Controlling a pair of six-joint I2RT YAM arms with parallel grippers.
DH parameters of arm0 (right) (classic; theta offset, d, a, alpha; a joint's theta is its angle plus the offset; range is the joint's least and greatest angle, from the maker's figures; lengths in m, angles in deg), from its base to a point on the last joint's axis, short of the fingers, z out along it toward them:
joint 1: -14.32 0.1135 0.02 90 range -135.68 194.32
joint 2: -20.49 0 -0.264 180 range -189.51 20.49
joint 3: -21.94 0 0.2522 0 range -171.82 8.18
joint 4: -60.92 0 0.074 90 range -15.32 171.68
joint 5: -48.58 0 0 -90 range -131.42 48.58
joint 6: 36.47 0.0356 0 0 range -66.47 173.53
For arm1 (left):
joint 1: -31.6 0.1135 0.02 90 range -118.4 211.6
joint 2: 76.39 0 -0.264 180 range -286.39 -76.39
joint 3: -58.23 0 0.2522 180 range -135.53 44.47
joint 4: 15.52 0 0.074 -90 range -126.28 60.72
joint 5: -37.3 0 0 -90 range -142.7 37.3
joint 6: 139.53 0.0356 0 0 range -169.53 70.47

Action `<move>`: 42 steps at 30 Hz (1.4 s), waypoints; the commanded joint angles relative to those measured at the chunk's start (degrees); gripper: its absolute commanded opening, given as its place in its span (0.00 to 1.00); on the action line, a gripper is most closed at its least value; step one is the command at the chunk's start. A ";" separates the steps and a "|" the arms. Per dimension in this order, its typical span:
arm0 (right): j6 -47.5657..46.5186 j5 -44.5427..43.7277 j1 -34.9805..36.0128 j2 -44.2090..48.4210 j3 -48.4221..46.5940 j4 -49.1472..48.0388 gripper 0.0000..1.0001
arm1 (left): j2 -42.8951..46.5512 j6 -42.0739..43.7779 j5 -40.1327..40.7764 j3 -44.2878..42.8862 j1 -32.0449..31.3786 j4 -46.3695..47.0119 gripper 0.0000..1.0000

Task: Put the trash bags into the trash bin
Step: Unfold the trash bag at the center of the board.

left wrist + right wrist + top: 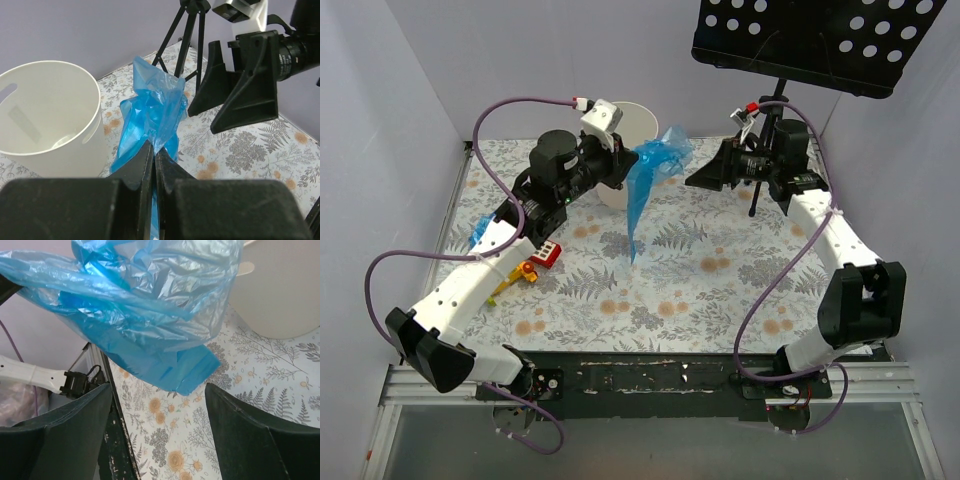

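A crumpled bright-blue trash bag (645, 180) hangs in the air from my left gripper (622, 170), its tail reaching down toward the mat. In the left wrist view the left gripper (155, 150) is shut on the bag's film (152, 107). The cream-white trash bin (635, 118) stands just behind and left of the bag; it is upright, and its open mouth shows in the left wrist view (50, 115). My right gripper (705, 172) is open to the right of the bag. In the right wrist view the right gripper (157, 390) is wide apart, with the bag (145, 305) ahead of it and apart from it, and the bin (280, 290) beyond.
A second piece of blue film (480, 230) lies at the mat's left edge under my left arm. Small toy blocks (548, 253) lie beside that arm. A black perforated music stand (820, 40) with tripod legs (760, 190) stands at the back right.
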 commanded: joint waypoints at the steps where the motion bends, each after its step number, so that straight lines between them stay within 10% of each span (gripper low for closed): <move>1: 8.89 4.70 0.96 -2.14 -3.11 -13.64 0.84 | 1.67 2.77 -0.90 -3.75 0.20 -2.48 0.00; 13: 13.99 4.09 3.07 -8.21 -7.59 -19.88 0.81 | 0.53 3.21 -2.48 -5.77 0.11 -4.32 0.00; 16: 14.78 6.28 3.34 -8.47 -8.30 -22.51 0.64 | 0.70 3.21 -2.57 -4.54 0.19 -3.80 0.00; 21: 9.18 8.23 3.60 -6.02 -5.93 -19.11 0.02 | -0.08 5.13 -2.83 -2.17 0.20 -3.27 0.00; 26: -6.01 -2.02 3.60 -1.19 -4.25 1.49 0.01 | 1.22 16.90 -7.92 2.56 0.11 -7.22 0.63; 32: -16.14 -16.02 4.30 1.55 -8.38 20.35 0.01 | 8.79 24.48 -14.96 11.01 -0.51 0.85 0.74; 42: -20.98 -18.77 7.46 4.19 -9.17 23.27 0.01 | 1.77 28.01 -17.60 10.05 -2.53 9.47 0.83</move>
